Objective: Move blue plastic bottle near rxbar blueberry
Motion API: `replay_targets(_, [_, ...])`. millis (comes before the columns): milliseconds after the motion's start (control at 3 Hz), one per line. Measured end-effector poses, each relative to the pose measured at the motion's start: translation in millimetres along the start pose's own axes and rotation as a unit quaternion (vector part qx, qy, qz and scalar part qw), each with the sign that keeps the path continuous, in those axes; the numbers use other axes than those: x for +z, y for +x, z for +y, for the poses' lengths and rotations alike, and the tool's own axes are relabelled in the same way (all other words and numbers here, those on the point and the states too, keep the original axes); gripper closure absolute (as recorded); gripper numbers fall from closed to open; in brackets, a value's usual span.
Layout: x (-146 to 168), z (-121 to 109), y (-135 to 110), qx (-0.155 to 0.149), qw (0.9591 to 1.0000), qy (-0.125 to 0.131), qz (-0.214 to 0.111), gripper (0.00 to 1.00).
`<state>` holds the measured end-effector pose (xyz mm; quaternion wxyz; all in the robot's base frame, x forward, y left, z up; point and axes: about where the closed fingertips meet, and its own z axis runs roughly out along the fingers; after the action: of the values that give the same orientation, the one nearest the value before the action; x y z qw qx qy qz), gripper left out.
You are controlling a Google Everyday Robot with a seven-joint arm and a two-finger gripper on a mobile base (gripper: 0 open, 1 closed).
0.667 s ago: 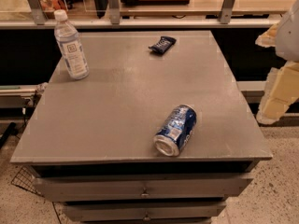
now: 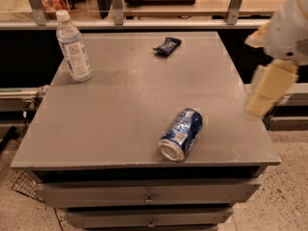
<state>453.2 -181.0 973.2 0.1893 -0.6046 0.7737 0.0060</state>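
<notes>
My gripper (image 2: 263,100) hangs right of the table (image 2: 120,105); it is fully open. Lettering on the blue plastic bottle (image 2: 73,49) and the rxbar blueberry (image 2: 167,45) is unreadable.

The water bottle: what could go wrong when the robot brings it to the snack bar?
The bottle is tall and stands near the left edge of the table; a poor grasp may tip it. The gripper is beyond the table's right edge, so its reach across may nudge the can lying on its side, which could roll.
</notes>
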Motion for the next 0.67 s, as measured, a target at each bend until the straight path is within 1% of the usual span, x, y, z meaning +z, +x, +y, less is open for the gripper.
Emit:
replay_targets(333, [26, -6, -77, 0.000, 0.9943, -0.030, -0.103, 0.00])
replay_targets(667, [41, -5, -149, -0.005, 0.9805, -0.055, -0.188, 0.00])
